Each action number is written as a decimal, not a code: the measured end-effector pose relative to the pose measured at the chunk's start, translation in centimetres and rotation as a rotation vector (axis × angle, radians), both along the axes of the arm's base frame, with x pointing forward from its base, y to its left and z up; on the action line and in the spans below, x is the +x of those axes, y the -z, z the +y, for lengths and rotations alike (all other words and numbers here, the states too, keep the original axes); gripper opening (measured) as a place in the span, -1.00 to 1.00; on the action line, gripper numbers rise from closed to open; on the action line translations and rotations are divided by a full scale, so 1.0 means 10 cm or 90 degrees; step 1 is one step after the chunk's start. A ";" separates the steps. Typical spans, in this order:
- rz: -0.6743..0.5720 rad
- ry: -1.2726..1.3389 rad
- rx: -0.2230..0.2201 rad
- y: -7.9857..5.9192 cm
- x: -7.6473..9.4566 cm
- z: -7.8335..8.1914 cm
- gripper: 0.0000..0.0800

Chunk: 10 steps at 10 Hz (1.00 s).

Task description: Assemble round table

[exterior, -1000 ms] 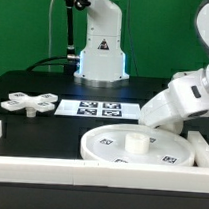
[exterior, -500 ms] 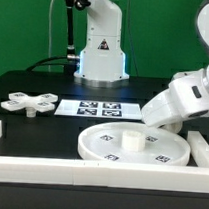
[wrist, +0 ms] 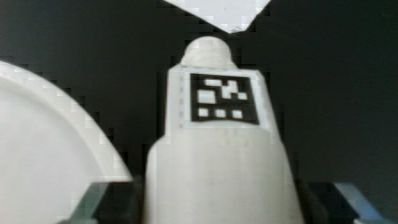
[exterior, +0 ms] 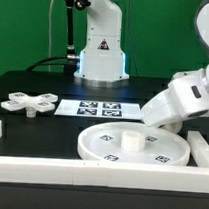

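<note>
No words, brands or numbers can be read. A triangular warning sign [exterior: 97,44] is seen on the white arm base [exterior: 101,62]; its symbol is too small to be made out. Black-and-white square tags [exterior: 88,109] are printed on the marker board [exterior: 62,108], and smaller ones are carried on the disc [exterior: 90,144]. In the wrist view, one such tag [wrist: 219,97] is shown on the post [wrist: 217,165].

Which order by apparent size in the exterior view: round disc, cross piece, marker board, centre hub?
1. round disc
2. marker board, partly hidden by the arm
3. cross piece, close to the board, so that pair is unsure
4. centre hub
</note>
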State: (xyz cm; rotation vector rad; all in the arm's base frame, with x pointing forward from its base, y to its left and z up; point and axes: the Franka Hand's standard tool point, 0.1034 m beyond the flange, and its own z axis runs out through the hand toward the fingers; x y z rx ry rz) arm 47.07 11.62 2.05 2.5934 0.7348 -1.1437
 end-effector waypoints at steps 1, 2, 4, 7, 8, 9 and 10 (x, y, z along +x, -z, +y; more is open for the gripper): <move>0.008 -0.001 -0.003 -0.10 0.00 -0.01 0.02; 0.017 -0.003 -0.004 -0.24 0.01 -0.03 0.02; 0.031 -0.011 0.002 -0.62 0.06 -0.11 0.02; 0.004 -0.019 0.024 -0.73 0.14 -0.17 0.02; 0.007 -0.020 0.024 -0.73 0.13 -0.17 0.02; 0.004 -0.020 0.025 -0.72 0.14 -0.16 0.02; -0.044 -0.020 0.048 -0.69 0.26 -0.15 0.02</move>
